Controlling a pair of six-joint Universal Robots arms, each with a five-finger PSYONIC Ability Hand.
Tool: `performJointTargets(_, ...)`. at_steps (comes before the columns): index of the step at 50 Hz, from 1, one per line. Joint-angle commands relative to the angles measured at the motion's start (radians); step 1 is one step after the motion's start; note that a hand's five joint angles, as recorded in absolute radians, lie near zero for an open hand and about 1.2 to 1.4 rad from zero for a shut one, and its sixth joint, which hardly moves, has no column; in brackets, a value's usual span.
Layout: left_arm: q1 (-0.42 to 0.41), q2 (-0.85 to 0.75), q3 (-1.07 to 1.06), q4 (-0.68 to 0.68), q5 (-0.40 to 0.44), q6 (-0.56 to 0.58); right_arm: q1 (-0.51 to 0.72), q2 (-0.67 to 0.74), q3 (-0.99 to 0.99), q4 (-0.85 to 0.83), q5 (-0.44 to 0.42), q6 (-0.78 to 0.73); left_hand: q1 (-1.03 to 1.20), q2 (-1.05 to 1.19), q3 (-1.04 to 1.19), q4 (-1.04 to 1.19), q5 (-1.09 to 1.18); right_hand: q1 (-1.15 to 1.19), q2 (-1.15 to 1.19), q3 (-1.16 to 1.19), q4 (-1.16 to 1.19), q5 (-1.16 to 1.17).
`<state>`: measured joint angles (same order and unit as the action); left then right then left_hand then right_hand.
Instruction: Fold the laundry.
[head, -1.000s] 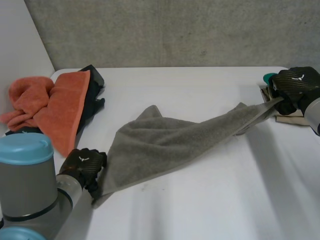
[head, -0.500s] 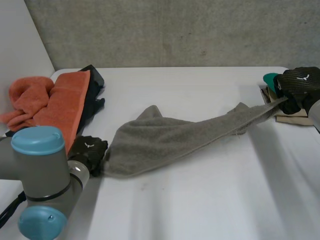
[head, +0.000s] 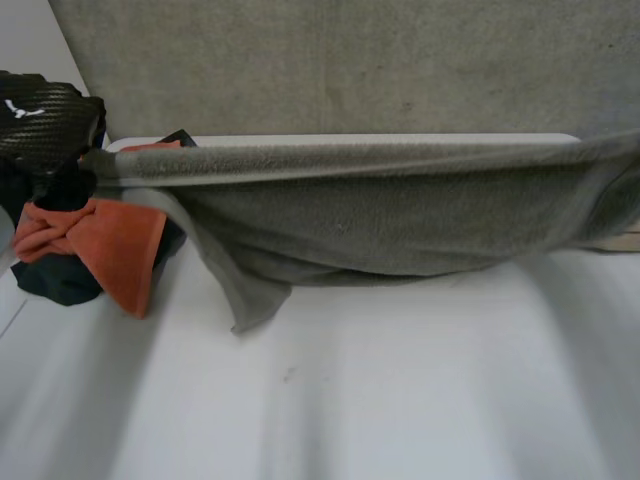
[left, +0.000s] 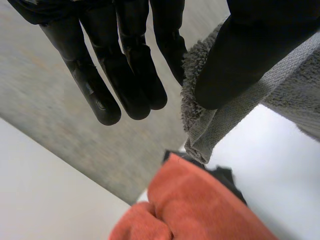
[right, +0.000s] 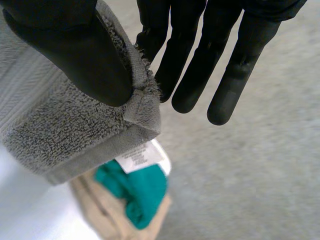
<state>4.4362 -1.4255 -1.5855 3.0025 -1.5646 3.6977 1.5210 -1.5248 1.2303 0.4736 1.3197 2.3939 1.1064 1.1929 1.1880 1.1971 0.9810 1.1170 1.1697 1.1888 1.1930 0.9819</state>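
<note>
Your left hand (left: 125, 65) pinches one top corner of the grey towel (head: 380, 215) between thumb and straight fingers, and your right hand (right: 200, 60) clamps the other corner the same way. The top edge runs taut between them. The lower edge hangs to the white table (head: 400, 400), which lies open nearer you. An orange towel (left: 200, 210) lies beyond the left fingertips, a teal cloth (right: 137, 192) beyond the right.

We see a grey terry towel (head: 380, 215) spread wide above the white table (head: 400, 400), top hem taut and level, body sagging, one lower corner drooping. Below the grey terry towel's left end lie a crumpled orange towel (head: 110, 245) and a black garment (head: 55, 285); below its right end, a teal cloth (right: 137, 190).
</note>
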Motion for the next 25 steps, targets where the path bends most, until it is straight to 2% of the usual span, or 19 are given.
performJointTargets(1, -0.020, -0.306, 0.163, -0.057, -0.018, 0.136, 0.094, 0.199, -0.034, 0.051, 0.082, -0.119, 0.290, 0.203, 0.208, 0.199, 0.241, 0.279, 0.227, 0.207, 0.203, 0.240)
performJointTargets(6, -0.038, -0.527, 0.330, -0.025, -0.048, 0.222, 0.139, 0.349, -0.141, -0.006, 0.177, -0.088, 0.290, 0.203, 0.208, 0.199, 0.241, 0.279, 0.227, 0.207, 0.203, 0.240)
performJointTargets(10, -0.070, -0.664, 0.551, 0.074, -0.078, 0.252, 0.183, 0.475, -0.313, -0.125, 0.227, -0.045, 0.290, 0.203, 0.208, 0.199, 0.241, 0.279, 0.227, 0.207, 0.203, 0.240)
performJointTargets(11, -0.074, -0.703, 0.637, 0.137, -0.090, 0.243, 0.192, 0.510, -0.395, -0.198, 0.239, -0.024, 0.290, 0.203, 0.208, 0.199, 0.241, 0.279, 0.227, 0.207, 0.203, 0.240)
performJointTargets(13, -0.074, -0.714, 0.714, 0.206, -0.100, 0.231, 0.196, 0.529, -0.463, -0.284, 0.250, 0.005, 0.290, 0.203, 0.208, 0.199, 0.241, 0.279, 0.227, 0.207, 0.203, 0.240)
performJointTargets(14, -0.074, -0.713, 0.772, 0.278, -0.112, 0.204, 0.194, 0.529, -0.506, -0.382, 0.257, 0.040, 0.290, 0.203, 0.208, 0.199, 0.241, 0.279, 0.227, 0.207, 0.203, 0.240)
performJointTargets(17, -0.074, -0.687, 0.802, 0.372, -0.138, 0.148, 0.191, 0.511, -0.514, -0.554, 0.256, 0.100, 0.290, 0.203, 0.208, 0.199, 0.241, 0.279, 0.227, 0.207, 0.203, 0.240)
performJointTargets(18, -0.074, -0.656, 0.797, 0.424, -0.150, 0.107, 0.186, 0.484, -0.496, -0.666, 0.248, 0.143, 0.290, 0.203, 0.208, 0.199, 0.241, 0.279, 0.227, 0.207, 0.203, 0.240)
performJointTargets(22, -0.064, -0.603, 0.739, 0.470, -0.154, 0.050, 0.171, 0.416, -0.387, -0.867, 0.221, 0.208, 0.290, 0.203, 0.208, 0.199, 0.241, 0.279, 0.227, 0.207, 0.203, 0.240)
performJointTargets(25, -0.061, -0.573, 0.655, 0.449, -0.125, 0.039, 0.168, 0.384, -0.290, -0.891, 0.182, 0.209, 0.290, 0.203, 0.208, 0.199, 0.241, 0.279, 0.227, 0.207, 0.203, 0.240)
